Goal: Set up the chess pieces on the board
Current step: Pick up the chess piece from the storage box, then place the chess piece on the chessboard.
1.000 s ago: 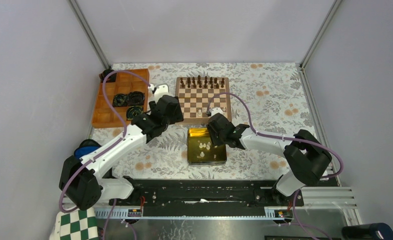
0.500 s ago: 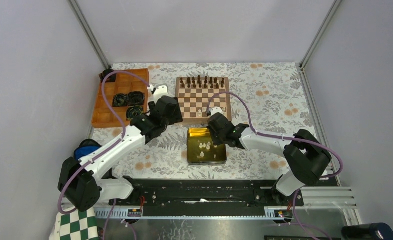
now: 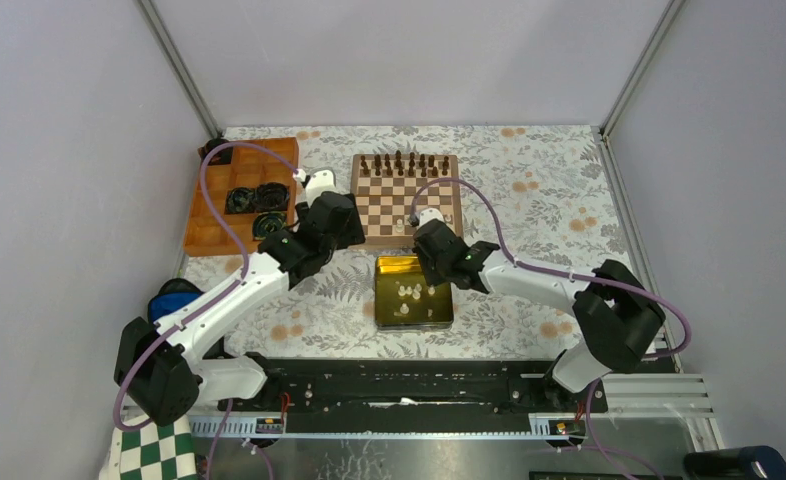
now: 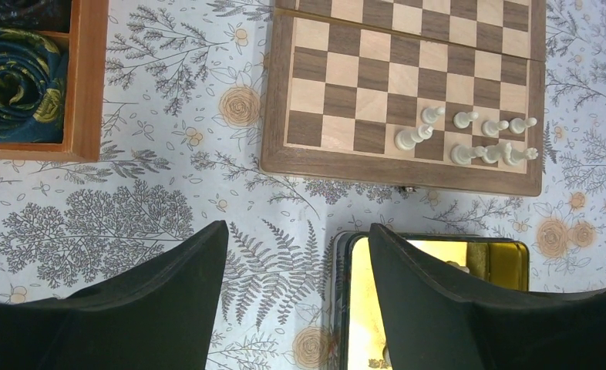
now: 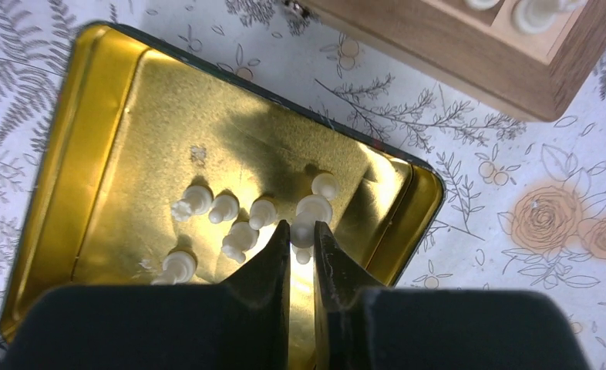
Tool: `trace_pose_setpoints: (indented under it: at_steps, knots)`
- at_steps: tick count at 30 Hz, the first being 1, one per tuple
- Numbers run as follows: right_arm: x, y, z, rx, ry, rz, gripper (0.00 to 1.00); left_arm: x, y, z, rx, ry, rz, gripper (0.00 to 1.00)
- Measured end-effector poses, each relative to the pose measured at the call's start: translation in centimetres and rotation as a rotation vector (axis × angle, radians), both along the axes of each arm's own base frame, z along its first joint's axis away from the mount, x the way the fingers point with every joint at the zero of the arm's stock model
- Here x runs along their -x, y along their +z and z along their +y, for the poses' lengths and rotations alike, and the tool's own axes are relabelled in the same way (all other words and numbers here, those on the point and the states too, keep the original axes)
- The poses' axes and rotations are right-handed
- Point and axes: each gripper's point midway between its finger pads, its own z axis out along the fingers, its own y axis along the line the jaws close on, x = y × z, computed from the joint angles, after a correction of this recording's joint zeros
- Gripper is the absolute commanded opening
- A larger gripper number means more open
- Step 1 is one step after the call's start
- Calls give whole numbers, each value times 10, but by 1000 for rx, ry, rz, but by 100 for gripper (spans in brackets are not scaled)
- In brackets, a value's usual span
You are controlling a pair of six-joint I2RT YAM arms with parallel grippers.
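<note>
The board [image 3: 456,195] lies at mid-table, with dark pieces along its far rows and a few cream chess pieces [image 4: 469,139] on the near right squares. Several more cream pieces [image 5: 223,206] lie in a gold tin [image 5: 92,139] just in front of the board. My right gripper [image 5: 301,231] reaches down into the tin, its jaws shut on one cream piece [image 5: 309,216] pinched at the fingertips. My left gripper [image 4: 296,247] hangs open over the floral cloth beside the tin's left rim, holding nothing.
An orange wooden tray [image 3: 204,225] with dark rolled items [image 3: 254,198] stands left of the board, close to the left arm. A blue object [image 3: 174,297] lies at the near left, and a green-and-white checkered mat [image 3: 154,455] below the table edge. Grey walls enclose the table.
The right jaws have closed onto a cream piece in the tin, and that wrist has shifted slightly toward the board. The left arm has barely moved.
</note>
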Motion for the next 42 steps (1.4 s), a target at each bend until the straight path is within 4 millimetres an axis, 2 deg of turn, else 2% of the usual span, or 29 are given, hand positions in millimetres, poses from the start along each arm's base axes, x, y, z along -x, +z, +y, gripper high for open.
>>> trace_pose_setpoints:
  at_steps: [12, 18, 22, 29, 42]
  knots:
    - [-20, 68, 30, -113, 38, -81, 0, -9, 24, -7, 34, 0, -45, 75]
    - [-37, 88, 44, -157, 41, -113, 0, -10, 26, -7, 34, -1, -48, 75]
    - [-56, 82, 46, -150, 23, -111, 0, -10, 27, -7, 28, -5, -51, 75]
    - [-86, 52, 37, -109, -21, -65, 0, -12, 31, -5, 12, -2, -64, 75]
    - [-113, 38, 42, -116, -34, -57, 0, -12, 31, -3, -6, -11, -66, 75]
